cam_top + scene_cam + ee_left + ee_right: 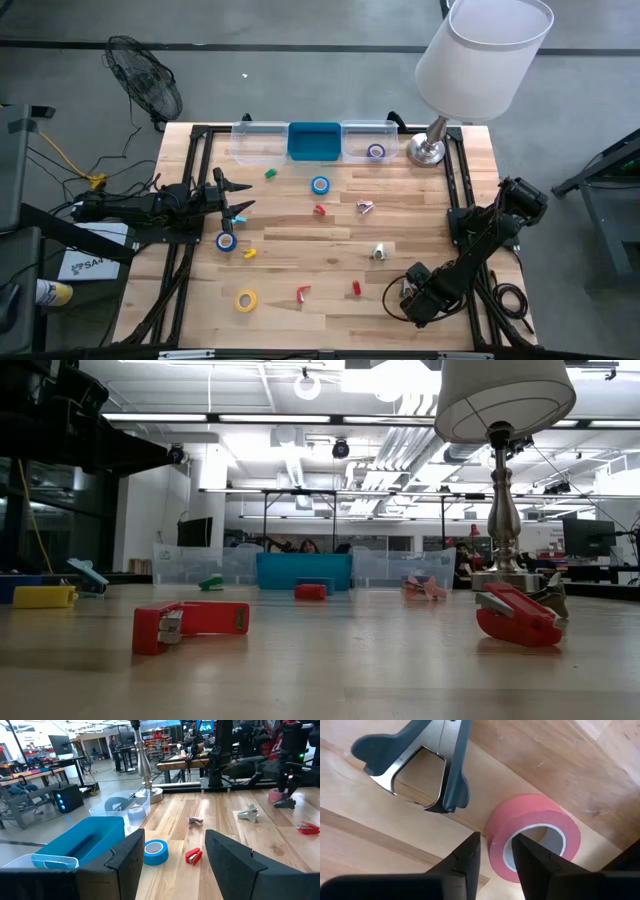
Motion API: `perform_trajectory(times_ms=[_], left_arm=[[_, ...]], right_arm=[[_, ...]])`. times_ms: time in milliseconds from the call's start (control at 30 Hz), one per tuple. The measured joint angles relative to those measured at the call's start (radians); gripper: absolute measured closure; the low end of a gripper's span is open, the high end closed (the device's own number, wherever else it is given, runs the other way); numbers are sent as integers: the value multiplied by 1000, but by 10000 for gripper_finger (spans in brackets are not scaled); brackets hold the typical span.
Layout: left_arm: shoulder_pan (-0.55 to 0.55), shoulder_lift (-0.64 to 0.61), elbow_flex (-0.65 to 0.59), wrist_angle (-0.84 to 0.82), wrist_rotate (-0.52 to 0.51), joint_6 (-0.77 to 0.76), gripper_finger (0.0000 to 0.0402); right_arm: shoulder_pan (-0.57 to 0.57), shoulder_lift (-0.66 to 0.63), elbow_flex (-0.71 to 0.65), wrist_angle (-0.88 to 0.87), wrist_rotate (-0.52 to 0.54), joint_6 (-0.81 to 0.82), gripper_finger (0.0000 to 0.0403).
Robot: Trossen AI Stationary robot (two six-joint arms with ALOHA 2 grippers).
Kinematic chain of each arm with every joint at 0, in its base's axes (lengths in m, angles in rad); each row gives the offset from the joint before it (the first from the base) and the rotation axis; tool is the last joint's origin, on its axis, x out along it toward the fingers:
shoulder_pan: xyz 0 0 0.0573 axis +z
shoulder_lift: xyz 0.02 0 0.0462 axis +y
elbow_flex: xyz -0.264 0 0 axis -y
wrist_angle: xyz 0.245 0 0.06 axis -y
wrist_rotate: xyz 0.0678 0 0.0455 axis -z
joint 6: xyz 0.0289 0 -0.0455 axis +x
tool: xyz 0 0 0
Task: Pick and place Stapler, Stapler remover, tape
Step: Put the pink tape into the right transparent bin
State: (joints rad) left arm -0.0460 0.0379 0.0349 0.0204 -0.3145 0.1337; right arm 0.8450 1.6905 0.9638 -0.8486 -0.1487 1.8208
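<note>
My right gripper point(413, 297) point(496, 857) is low at the table's near right, closing on a pink tape roll point(535, 832), with a dark staple remover point(420, 760) lying beside it. My left gripper point(238, 200) point(175, 860) hovers open above the table's left side and touches nothing. Two blue tape rolls point(320, 185) point(226, 241) and a yellow roll point(246, 299) lie flat on the wood. Red staplers point(320, 210) point(302, 293) point(356, 288), a pink remover point(365, 207) and a pale remover point(379, 252) lie scattered. My right gripper is about to grip the pink tape roll by its wall point(495, 845). One finger point(535, 862) stands inside the open centre and the other point(465, 862) outside. The fingers come from above, pointing down. The roll lies flat on the table.
Along the far edge stand two clear bins point(258, 142) point(385, 140), the right one holding a purple roll point(376, 151), and a blue bin point(314, 141) between them. A lamp point(432, 148) stands at the far right. Small green point(270, 173) and yellow point(249, 254) pieces lie left of centre.
</note>
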Motion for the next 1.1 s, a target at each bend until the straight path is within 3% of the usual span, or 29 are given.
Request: perform_trajectory(times_ms=[567, 800, 1100], left_arm=[[0, 0, 0, 0, 0, 0, 197], [0, 0, 0, 0, 0, 0, 197], [0, 0, 0, 0, 0, 0, 197]], right_arm=[[-1, 1, 1, -3, -18, 3, 379], [-16, -29, 7, -30, -65, 22, 380], [-95, -160, 56, -184, -17, -7, 380]])
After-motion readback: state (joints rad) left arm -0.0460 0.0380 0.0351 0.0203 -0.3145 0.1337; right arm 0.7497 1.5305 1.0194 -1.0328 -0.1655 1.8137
